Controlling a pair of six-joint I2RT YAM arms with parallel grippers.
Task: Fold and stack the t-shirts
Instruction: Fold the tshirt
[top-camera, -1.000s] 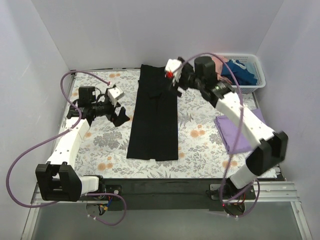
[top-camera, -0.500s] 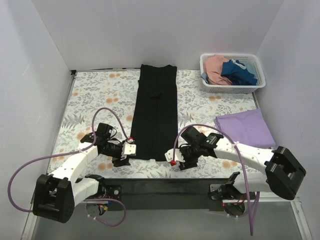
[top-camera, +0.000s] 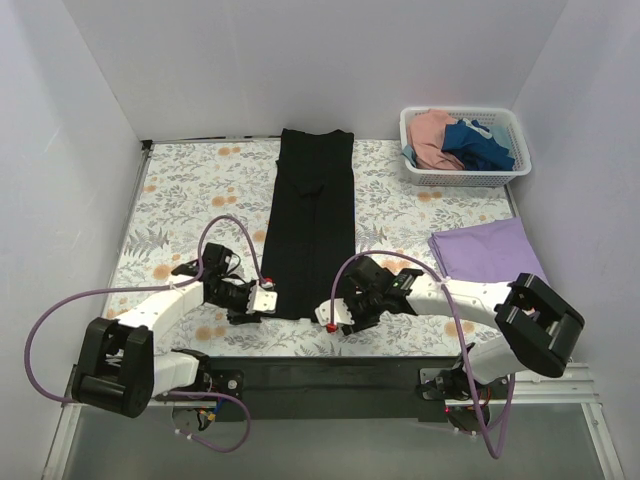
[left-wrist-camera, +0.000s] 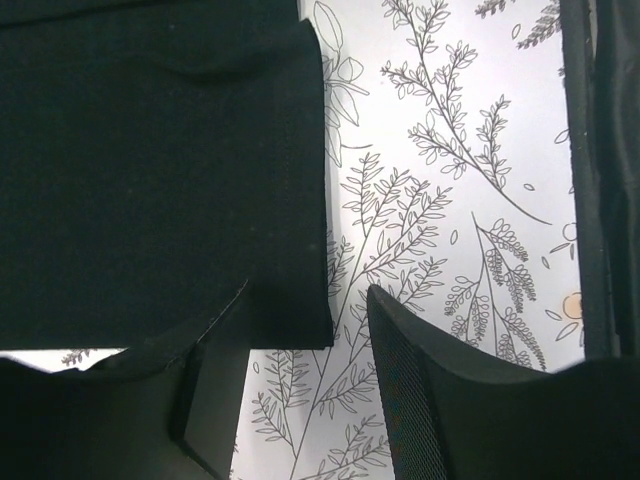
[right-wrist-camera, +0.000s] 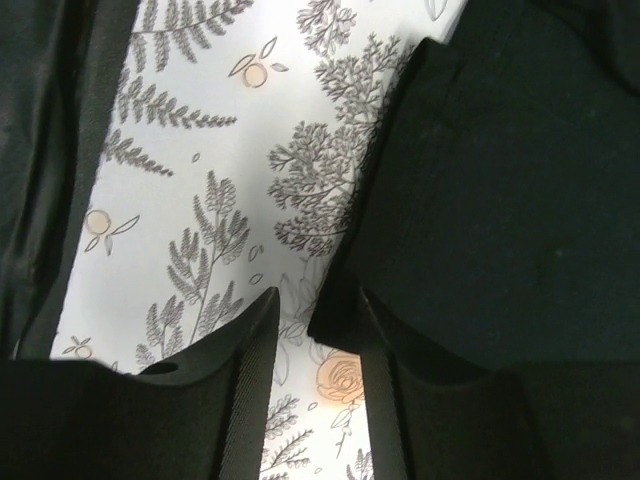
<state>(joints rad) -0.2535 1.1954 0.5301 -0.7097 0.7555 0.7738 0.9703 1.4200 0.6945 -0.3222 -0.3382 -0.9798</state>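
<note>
A black t-shirt (top-camera: 310, 225), folded into a long strip, lies down the middle of the table. Its near-left corner (left-wrist-camera: 285, 310) reaches in between the fingers of my left gripper (top-camera: 262, 300) (left-wrist-camera: 300, 400), which stands open around it, low on the table. My right gripper (top-camera: 335, 315) (right-wrist-camera: 315, 400) is also open, with a narrow gap, and the near-right corner (right-wrist-camera: 335, 310) sits between its fingertips. A folded lavender t-shirt (top-camera: 490, 255) lies at the right. Pink (top-camera: 432, 130) and dark blue (top-camera: 478, 142) t-shirts are heaped in the basket.
A white lattice basket (top-camera: 465, 176) stands at the far right corner. The table carries a floral cloth (top-camera: 190, 200). Purple cables loop from both arms, and the table's near edge runs just behind the grippers.
Both arms have come down to the shirt's near hem, the right one from the far end. Since half a second ago they have edged onto the two corners, and both pairs of jaws have narrowed.
</note>
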